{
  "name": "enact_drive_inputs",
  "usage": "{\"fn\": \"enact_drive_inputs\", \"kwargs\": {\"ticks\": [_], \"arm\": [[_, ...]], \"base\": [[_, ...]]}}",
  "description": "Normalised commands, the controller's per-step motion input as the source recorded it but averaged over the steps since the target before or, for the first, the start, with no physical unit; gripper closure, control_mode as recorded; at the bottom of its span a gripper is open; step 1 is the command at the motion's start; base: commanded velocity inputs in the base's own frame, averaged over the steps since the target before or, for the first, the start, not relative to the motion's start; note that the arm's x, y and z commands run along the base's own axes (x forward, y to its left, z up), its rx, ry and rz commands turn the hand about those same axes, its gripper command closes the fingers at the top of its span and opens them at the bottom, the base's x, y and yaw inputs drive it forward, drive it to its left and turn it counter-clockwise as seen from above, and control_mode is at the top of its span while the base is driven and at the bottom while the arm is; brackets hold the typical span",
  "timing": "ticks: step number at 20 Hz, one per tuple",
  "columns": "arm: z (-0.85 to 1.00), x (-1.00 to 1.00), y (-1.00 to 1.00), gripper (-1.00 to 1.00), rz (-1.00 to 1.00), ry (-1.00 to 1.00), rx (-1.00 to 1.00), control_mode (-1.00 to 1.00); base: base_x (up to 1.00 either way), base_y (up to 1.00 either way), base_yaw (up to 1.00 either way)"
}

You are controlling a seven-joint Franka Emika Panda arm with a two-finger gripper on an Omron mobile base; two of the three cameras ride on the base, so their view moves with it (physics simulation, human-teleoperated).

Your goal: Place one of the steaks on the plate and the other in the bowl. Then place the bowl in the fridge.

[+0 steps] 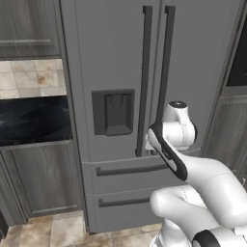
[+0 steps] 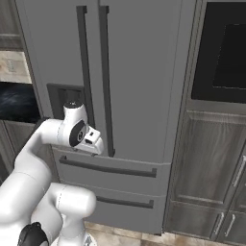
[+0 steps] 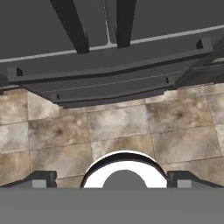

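The tiled floor (image 3: 118, 127) spreads below the fridge (image 1: 116, 58), which fills the left base view from 12 to 6 o'clock, doors and drawers shut, dark cabinets (image 2: 211, 163) at 3 o'clock in the right base view. The fingers (image 3: 112, 179) stand wide apart, holding nothing.

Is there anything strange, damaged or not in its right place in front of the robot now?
Nothing stands out. The fridge has both doors shut, its handles straight and its two drawers closed. The tiled floor below shows no spill. The gripper is open and holds nothing.
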Motion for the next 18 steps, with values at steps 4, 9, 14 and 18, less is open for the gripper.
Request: {"fn": "enact_drive_inputs", "kwargs": {"ticks": [4, 9, 14, 18], "arm": [[0.00, 0.18, -0.02, -1.00, 0.01, -0.11, 0.00, -1.00], [0.45, 0.65, -0.24, -1.00, 0.00, -0.27, -0.10, -1.00], [0.52, 0.69, -0.39, -1.00, 0.02, -0.29, -0.06, -1.00], [0.52, 0.37, -0.16, -1.00, 0.11, -0.12, 0.02, -1.00]], "base": [[0.00, 0.00, 0.00], [0.00, 0.00, 0.00], [0.00, 0.00, 0.00], [0.00, 0.00, 0.00]]}}
